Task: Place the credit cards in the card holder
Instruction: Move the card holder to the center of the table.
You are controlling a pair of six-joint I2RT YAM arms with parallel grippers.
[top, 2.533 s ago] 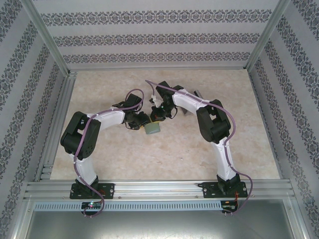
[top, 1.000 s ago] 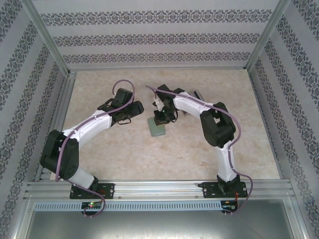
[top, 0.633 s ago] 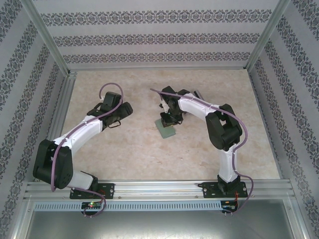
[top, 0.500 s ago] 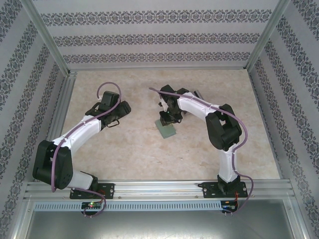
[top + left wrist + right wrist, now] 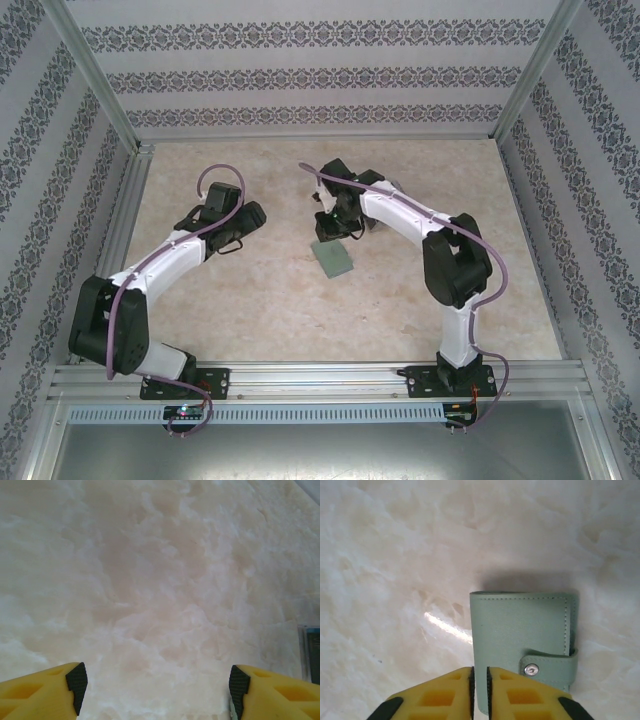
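The card holder (image 5: 520, 630) lies flat and closed on the marble-patterned table (image 5: 150, 580), its snap tab (image 5: 547, 662) buttoned over the edge. From the overhead camera it sits mid-table (image 5: 333, 259), just on the near side of the right gripper (image 5: 333, 228).

In the right wrist view the right gripper (image 5: 480, 677) has its yellow fingers drawn almost together, only a sliver of gap between them and nothing in it. The tips hang over the holder's near-left corner; I cannot tell whether they touch it.

The left gripper (image 5: 158, 680) is spread wide and empty, with bare table between its pads. At the right border of that view I see a dark sliver that I take to be a credit card (image 5: 312, 655), though too little shows to be sure.

I expect the holder to be light and soft, a stitched leather-like cover that will skate on this glossy top if nudged sideways. Lying flat, it offers no edge to pinch — I would press down on the body with one gripper and catch the free end of the tab with the other to pop the snap. The cards are likely thin, stiff and hard to lift off a smooth surface.
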